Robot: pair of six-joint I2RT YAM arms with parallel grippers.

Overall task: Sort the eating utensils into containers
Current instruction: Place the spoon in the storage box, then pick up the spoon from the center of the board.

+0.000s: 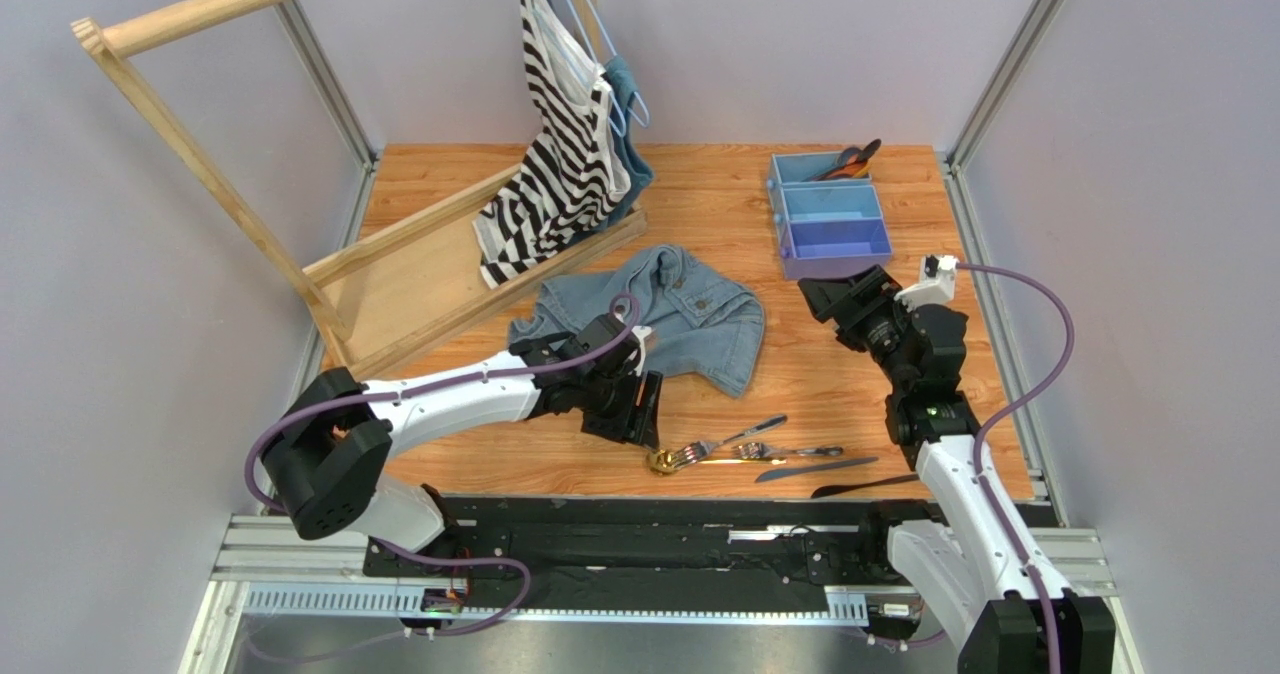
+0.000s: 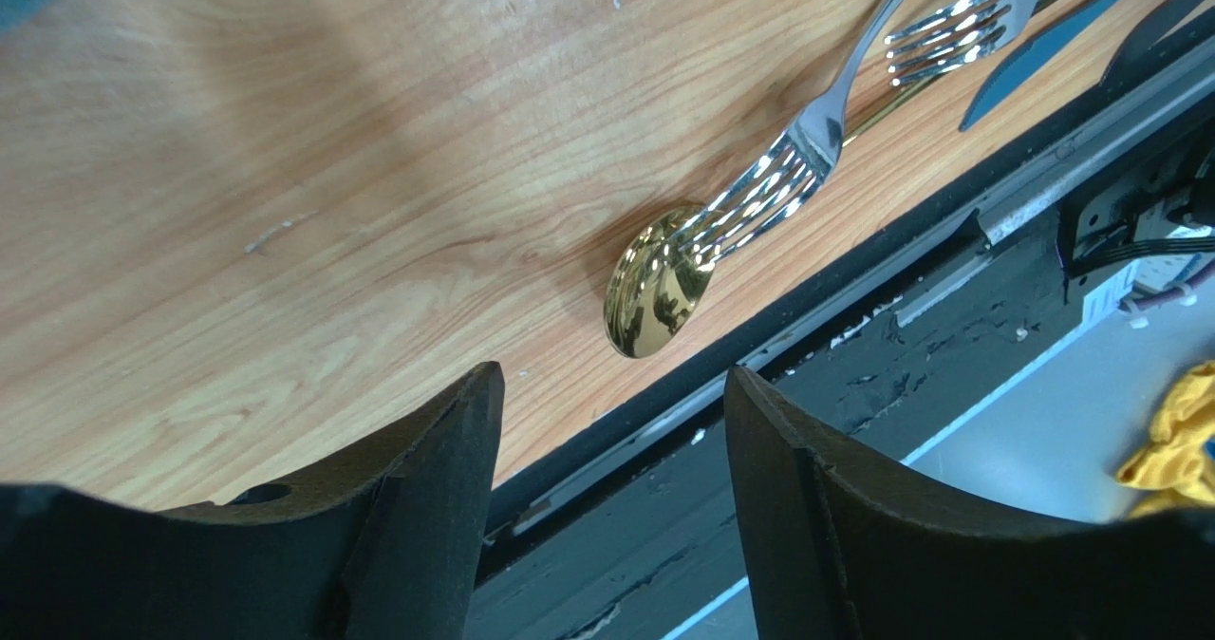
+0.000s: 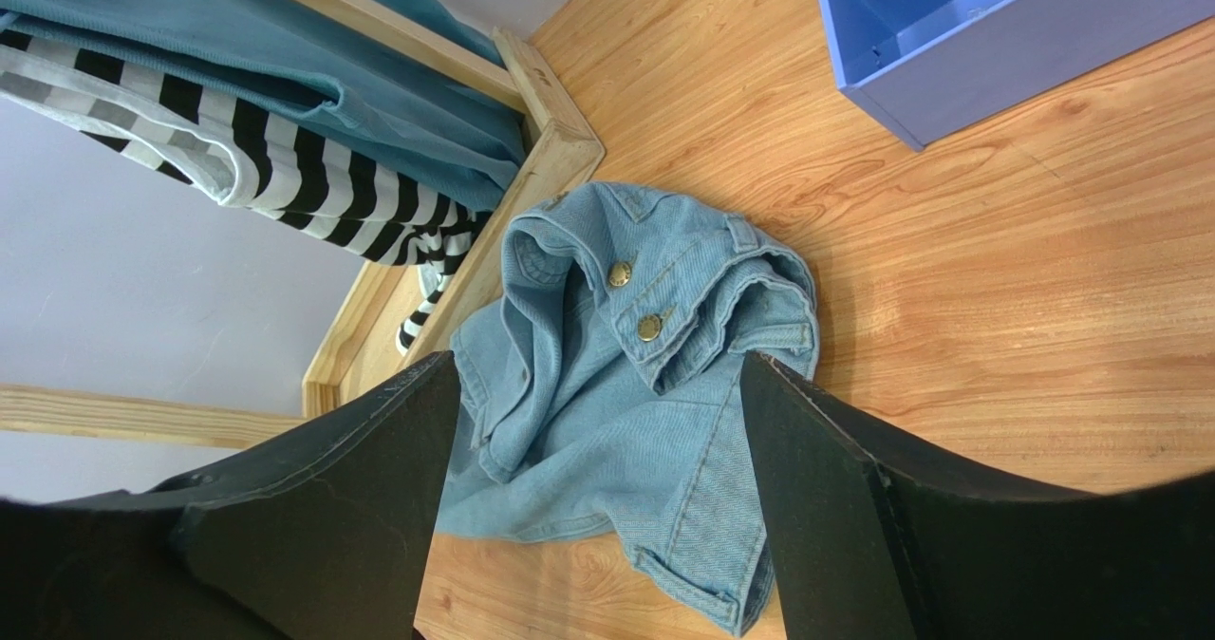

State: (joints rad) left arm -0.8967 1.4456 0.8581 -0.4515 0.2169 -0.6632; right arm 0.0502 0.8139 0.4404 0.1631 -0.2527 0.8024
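Note:
Several utensils lie near the table's front edge: a gold spoon [image 1: 664,461], two silver forks [image 1: 739,437] and two dark knives [image 1: 813,470]. In the left wrist view one fork [image 2: 777,170] rests its tines on the gold spoon's bowl [image 2: 656,284], with a second fork [image 2: 949,35] and a dark knife [image 2: 1048,49] beyond. My left gripper [image 1: 646,412] [image 2: 613,384] is open and empty, just left of the spoon. The light blue tray [image 1: 834,268] [image 3: 998,28] stands at the back right, with orange and black utensils [image 1: 852,161] in its far compartment. My right gripper [image 1: 831,302] [image 3: 599,370] is open and empty, just in front of the tray.
A crumpled denim jacket [image 1: 661,314] [image 3: 642,370] lies mid-table between the arms. A wooden rack [image 1: 421,254] with a striped shirt [image 1: 564,134] on a hanger fills the back left. A black rail [image 1: 676,517] runs along the front edge.

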